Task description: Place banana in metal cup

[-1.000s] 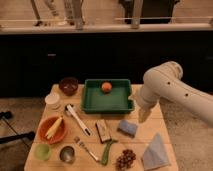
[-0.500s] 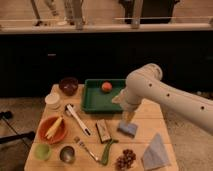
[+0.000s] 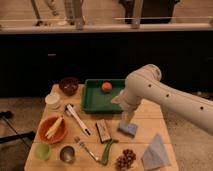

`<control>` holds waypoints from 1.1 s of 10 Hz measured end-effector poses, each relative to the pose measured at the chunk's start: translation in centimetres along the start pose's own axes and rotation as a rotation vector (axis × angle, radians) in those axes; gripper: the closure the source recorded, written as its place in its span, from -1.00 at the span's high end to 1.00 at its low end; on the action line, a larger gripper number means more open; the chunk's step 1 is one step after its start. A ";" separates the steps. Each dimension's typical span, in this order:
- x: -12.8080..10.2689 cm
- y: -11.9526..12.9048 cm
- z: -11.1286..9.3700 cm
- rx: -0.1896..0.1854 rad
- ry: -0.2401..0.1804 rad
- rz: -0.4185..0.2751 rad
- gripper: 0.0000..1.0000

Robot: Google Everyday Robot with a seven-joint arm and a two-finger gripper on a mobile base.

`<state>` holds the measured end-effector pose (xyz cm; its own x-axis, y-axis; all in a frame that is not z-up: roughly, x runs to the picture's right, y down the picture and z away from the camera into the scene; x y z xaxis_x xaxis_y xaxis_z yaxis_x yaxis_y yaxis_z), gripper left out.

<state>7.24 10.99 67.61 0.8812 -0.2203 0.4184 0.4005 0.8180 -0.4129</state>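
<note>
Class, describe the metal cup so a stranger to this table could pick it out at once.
On the wooden table, go to the near left corner, away from the gripper hanging open above the blue sponge. The metal cup stands just in front of the orange bowl holding the banana. It is shiny silver-grey with a dark inside, unlike the light green cup beside it.

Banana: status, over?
Gripper open, empty, above blue sponge. Banana in orange bowl, not yet picked. Metal cup close by bowl, beside green cup. Nothing over either.
</note>
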 end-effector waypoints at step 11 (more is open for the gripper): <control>-9.4 -5.9 6.3 0.042 -0.170 -0.231 0.47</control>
<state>-4.96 11.58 71.25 0.7114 -0.3145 0.6285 0.5722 0.7784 -0.2582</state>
